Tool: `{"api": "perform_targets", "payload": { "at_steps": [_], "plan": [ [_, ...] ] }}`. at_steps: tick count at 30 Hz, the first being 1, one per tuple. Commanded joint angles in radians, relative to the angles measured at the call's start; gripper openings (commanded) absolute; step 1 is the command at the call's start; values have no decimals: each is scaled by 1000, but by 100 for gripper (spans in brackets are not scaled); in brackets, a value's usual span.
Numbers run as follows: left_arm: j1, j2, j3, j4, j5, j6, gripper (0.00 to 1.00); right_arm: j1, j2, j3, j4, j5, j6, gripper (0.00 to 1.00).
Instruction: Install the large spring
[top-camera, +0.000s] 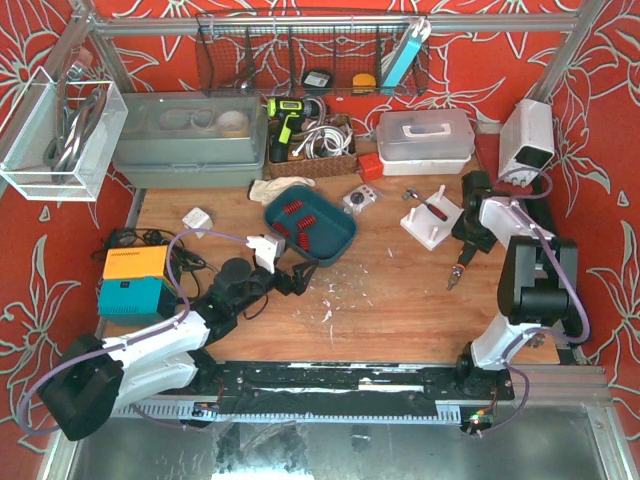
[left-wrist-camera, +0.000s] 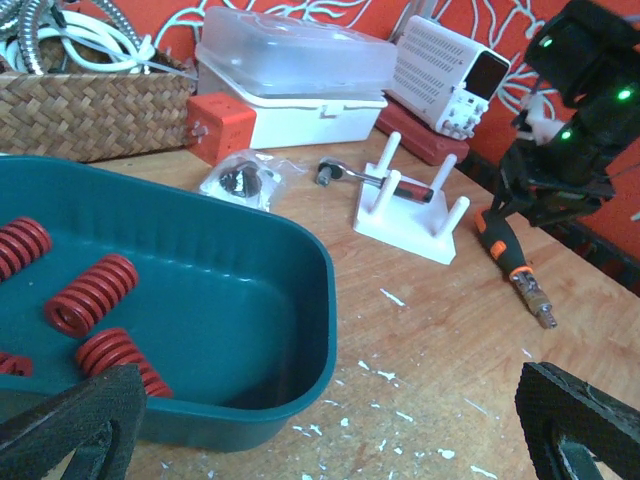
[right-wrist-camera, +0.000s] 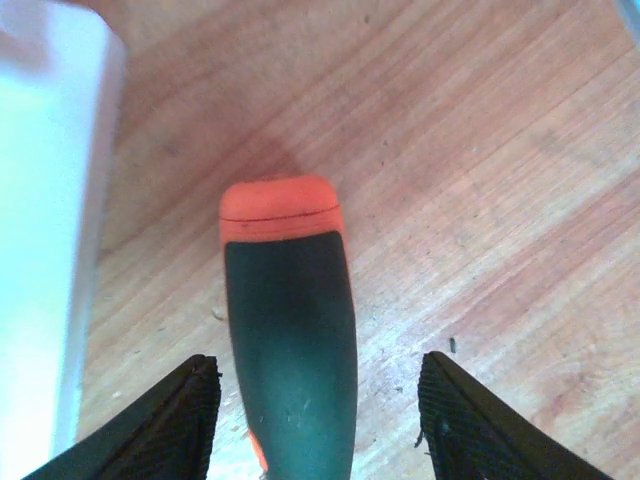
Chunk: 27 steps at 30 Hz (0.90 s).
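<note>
The red coil springs lie in the teal oval plastic tray, which sits mid-table toward the far side of the wooden table; the thickest one in the left wrist view is probably the large spring the task wants, though I cannot be sure. The left pincer hangs just on the near side of the tray, jaws spread as wide as they go and holding nothing; it points past the tray's right end, with the springs off to its left. Over on the right, the right pincer straddles the black-and-orange screwdriver, which lies flat on the table; its fingers stand partly apart, with bare wood showing on both sides of the handle, so it grips nothing. Just beyond and left of the screwdriver stands the white pegged fixture, presumably where the spring belongs; a small metal ratchet rests across it.
</note>
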Motion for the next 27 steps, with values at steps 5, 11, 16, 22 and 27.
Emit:
{"api": "perform_targets", "payload": {
  "at_steps": [5, 11, 16, 22, 27],
  "plan": [
    [-7, -17, 26, -23, -123, -3, 100, 7, -183, 17, 74, -85, -145, 55],
    [-7, 4, 30, -39, -219, -19, 100, 51, -275, 2, 230, -259, -347, 52],
    [-7, 10, 65, -86, -243, -30, 100, 75, -210, 98, 205, -278, -455, 47],
    [-7, 41, 48, -54, -220, -16, 100, 84, -98, 192, 145, -292, -590, 33],
    [-7, 47, 45, -39, -188, -6, 100, 83, 24, 285, 79, -321, -655, 29]
  ]
}}
